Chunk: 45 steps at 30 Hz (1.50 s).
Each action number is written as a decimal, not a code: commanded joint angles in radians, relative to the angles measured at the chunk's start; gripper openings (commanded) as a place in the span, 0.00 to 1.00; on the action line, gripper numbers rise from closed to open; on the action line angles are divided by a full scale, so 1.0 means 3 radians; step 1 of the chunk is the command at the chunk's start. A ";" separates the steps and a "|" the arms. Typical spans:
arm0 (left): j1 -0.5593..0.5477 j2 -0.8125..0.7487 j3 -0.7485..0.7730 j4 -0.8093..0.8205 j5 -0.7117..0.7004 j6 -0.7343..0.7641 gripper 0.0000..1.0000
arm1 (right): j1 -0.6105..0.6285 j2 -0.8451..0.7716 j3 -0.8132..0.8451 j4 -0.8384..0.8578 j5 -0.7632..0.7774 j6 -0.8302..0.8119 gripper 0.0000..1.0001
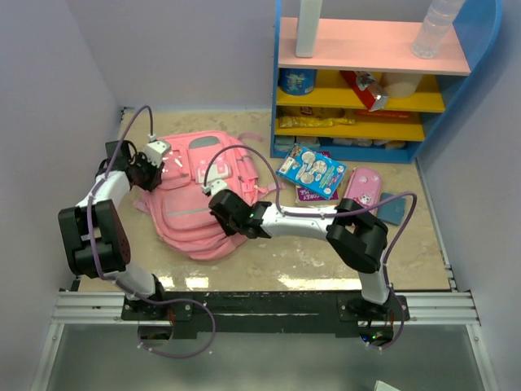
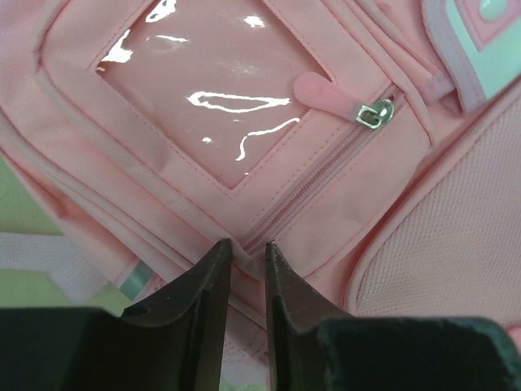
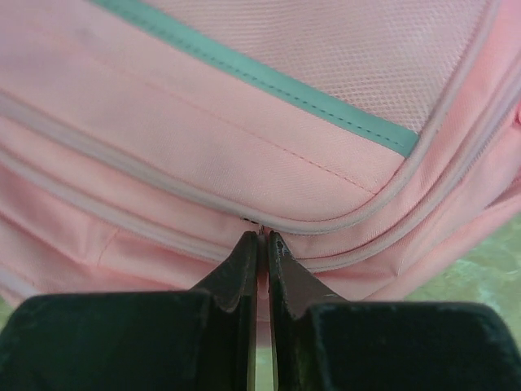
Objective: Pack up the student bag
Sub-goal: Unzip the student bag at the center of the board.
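The student bag [image 1: 199, 204], a big pink fabric backpack, lies flat left of centre on the table. My left gripper [image 1: 153, 167] is at its upper left corner. In the left wrist view the jaws [image 2: 249, 246] stand narrowly apart, closing on a ridge of pink fabric beside a zipper line, below a glossy clear pocket [image 2: 212, 98] and a pink zipper tab [image 2: 321, 91]. My right gripper [image 1: 221, 205] is over the bag's right side. In its own view it [image 3: 263, 236] is nearly closed on the pink fabric at the bag's side seam [image 3: 163, 191].
A blue shelf unit [image 1: 383, 73] with pink and yellow boards stands at the back right, a bottle [image 1: 435, 28] on top. In front of it lie a stack of books [image 1: 312, 169], a glossy pink pencil case [image 1: 363, 187] and a blue pad [image 1: 395, 208].
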 commanded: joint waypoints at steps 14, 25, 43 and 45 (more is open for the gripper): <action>0.0100 -0.0519 -0.1069 -0.0005 -0.0181 0.0055 0.00 | -0.0412 0.0221 0.0470 -0.0187 0.0032 -0.0350 0.00; -0.0330 -0.0571 -0.1187 0.0262 -0.0964 -0.0309 0.00 | -0.0125 -0.0153 0.0045 -0.0059 -0.0178 -0.0412 0.00; -0.0330 -0.0642 -0.0808 -0.0290 -0.0172 -0.0329 0.00 | 0.0095 0.0062 0.0249 0.0216 -0.0337 -0.0125 0.00; -0.0299 -0.0627 -0.0773 -0.0366 -0.0101 -0.0279 0.00 | 0.0100 0.0077 0.0265 0.0258 -0.0271 -0.0054 0.00</action>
